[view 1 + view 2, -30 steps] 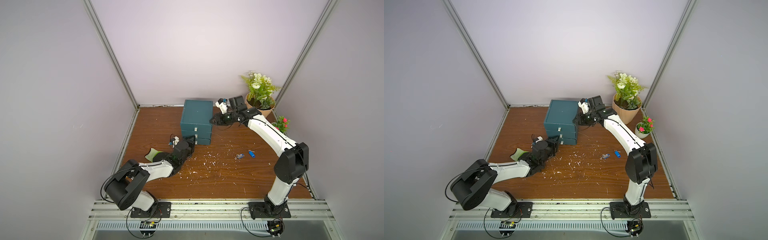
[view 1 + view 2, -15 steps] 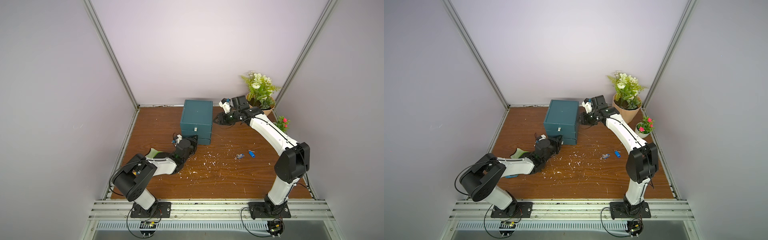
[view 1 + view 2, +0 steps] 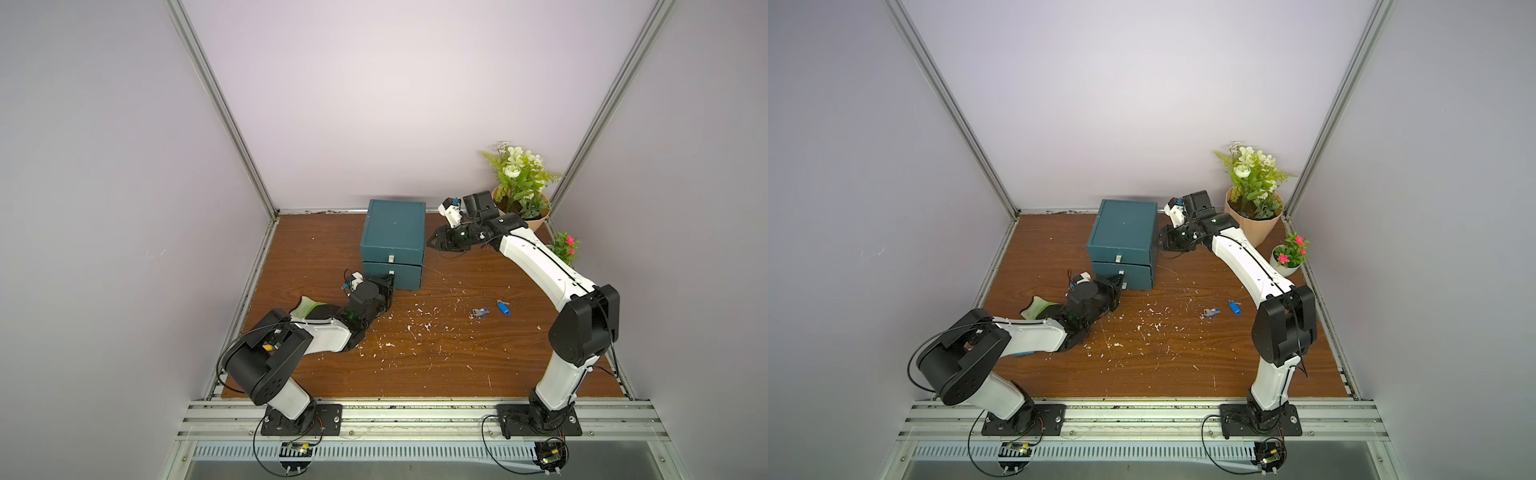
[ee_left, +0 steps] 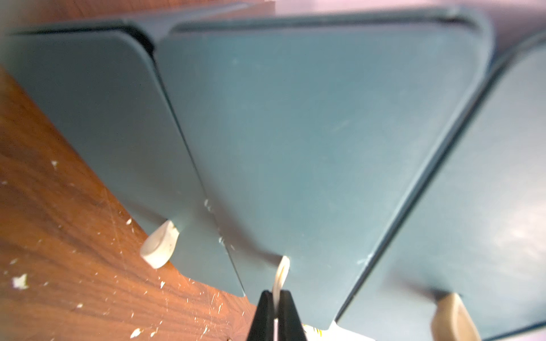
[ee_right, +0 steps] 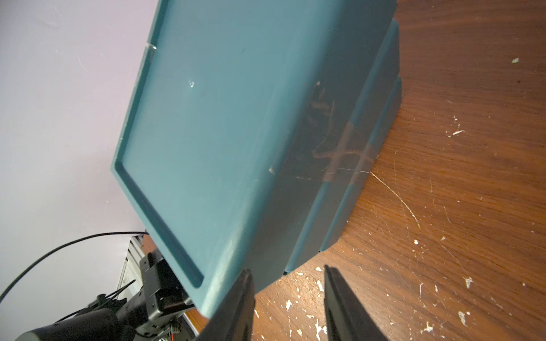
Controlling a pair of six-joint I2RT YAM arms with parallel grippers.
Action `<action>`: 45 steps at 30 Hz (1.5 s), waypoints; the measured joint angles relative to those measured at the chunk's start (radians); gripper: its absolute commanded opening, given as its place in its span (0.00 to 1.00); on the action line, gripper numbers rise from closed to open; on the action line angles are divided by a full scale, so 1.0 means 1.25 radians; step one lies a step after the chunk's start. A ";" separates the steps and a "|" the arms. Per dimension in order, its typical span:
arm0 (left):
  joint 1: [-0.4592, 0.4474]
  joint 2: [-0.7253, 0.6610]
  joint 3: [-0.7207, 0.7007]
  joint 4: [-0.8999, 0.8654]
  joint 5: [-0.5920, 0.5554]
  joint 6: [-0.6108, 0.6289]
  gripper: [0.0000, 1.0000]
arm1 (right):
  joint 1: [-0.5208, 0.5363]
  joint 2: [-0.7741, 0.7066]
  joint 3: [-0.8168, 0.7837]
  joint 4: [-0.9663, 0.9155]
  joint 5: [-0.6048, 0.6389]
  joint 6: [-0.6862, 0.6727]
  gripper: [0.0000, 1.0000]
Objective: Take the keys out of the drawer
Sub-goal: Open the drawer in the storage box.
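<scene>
Small silver keys [image 3: 481, 312] with blue tags on brown tabletop [image 3: 415, 374]

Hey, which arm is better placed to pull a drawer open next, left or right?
Left. The left hand is shut on the white pull tab of a drawer; the right hand stands open beside the cabinet, away from the drawer fronts.

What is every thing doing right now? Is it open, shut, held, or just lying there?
Left gripper: jaws shut on the middle tab.
Right gripper: jaws open, empty, beside the cabinet.
Drawers: middle one slightly open, the other two look closed.
Keys: two lying loose on the table.
Plants: both upright.
</scene>
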 measured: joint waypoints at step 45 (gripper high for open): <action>-0.116 -0.357 -0.154 -0.277 -0.030 0.005 0.00 | 0.000 -0.011 -0.034 -0.014 -0.034 -0.012 0.43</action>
